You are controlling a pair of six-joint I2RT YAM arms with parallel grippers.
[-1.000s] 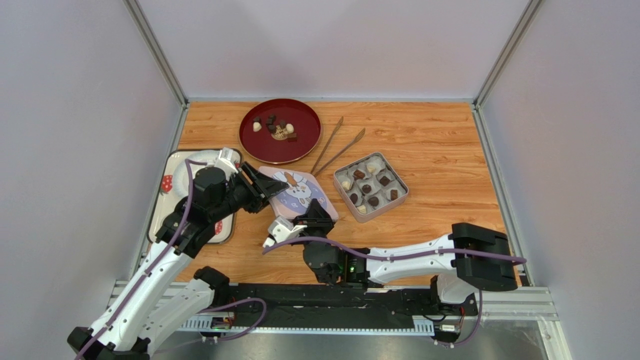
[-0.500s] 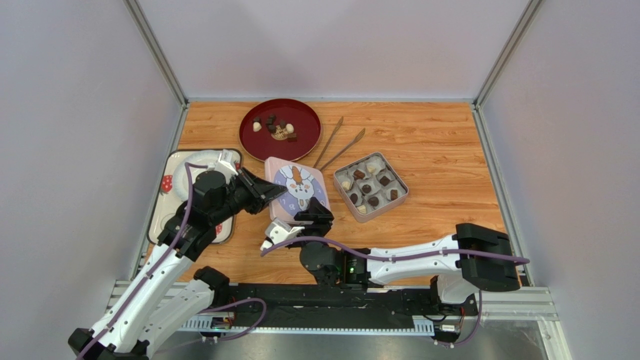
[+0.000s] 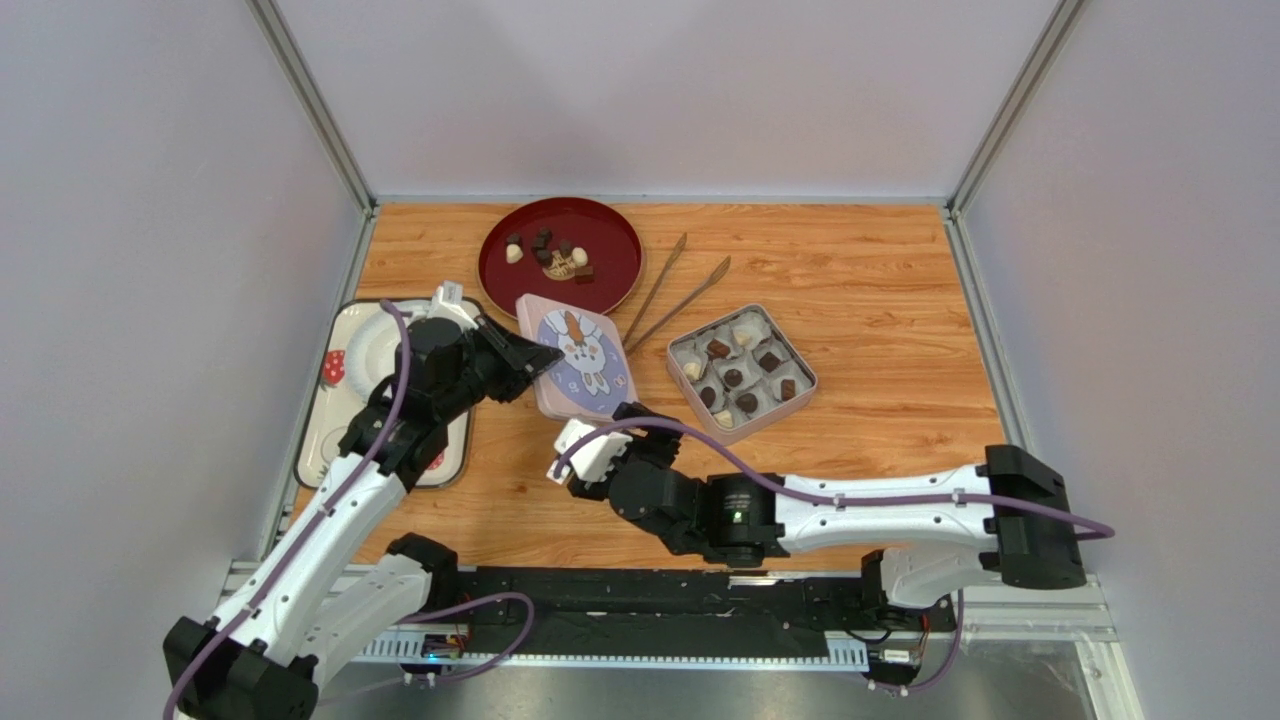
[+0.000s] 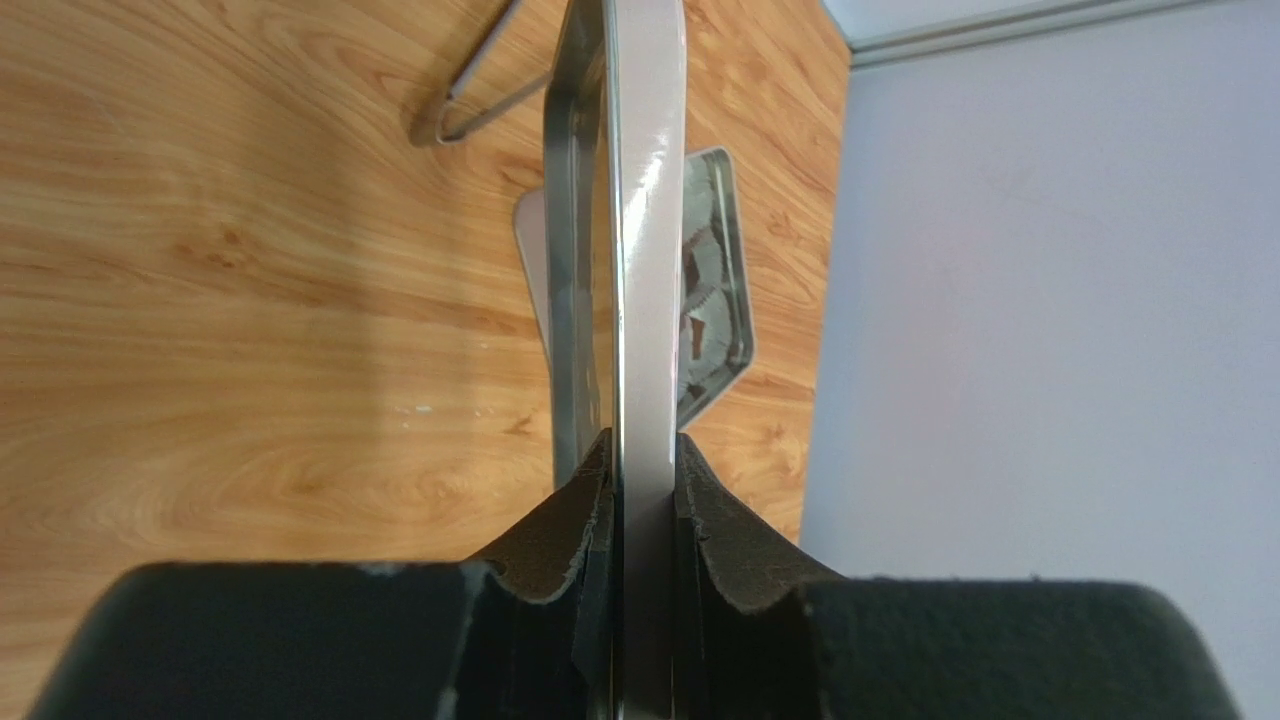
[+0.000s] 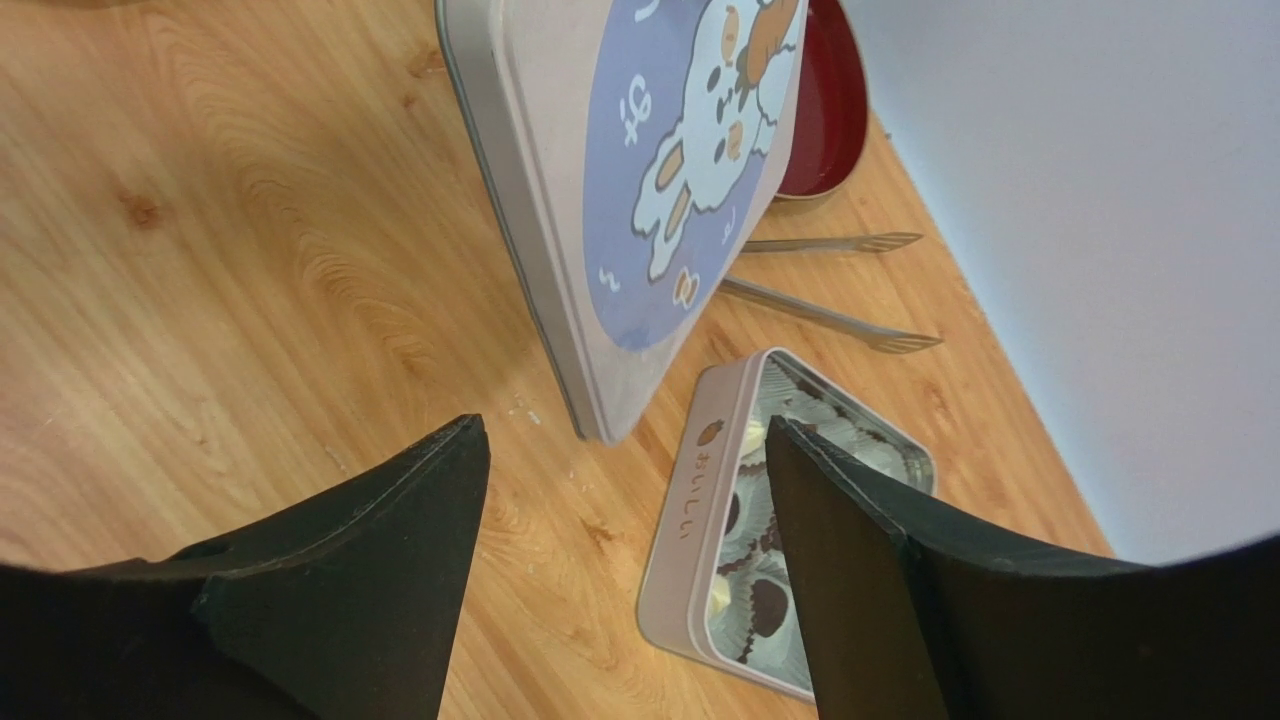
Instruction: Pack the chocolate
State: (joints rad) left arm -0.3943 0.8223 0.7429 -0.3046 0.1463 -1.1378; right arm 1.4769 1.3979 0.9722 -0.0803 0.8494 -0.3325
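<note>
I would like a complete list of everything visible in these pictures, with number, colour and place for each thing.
table: one, light wood, under everything
plate: one, dark red, round, far centre
chocolates on the plate: a few, dark brown and cream
tongs: one pair, metal, between plate and tin
tin: one, pale pink, open, right of centre
chocolates in the tin: several, mostly dark brown, in white cups
lid: one, pink with a rabbit picture, tilted, left of the tin
tray: one, white with red marks, left edge
left gripper: black, shut on the lid's edge
right gripper: black, open, near the lid
</note>
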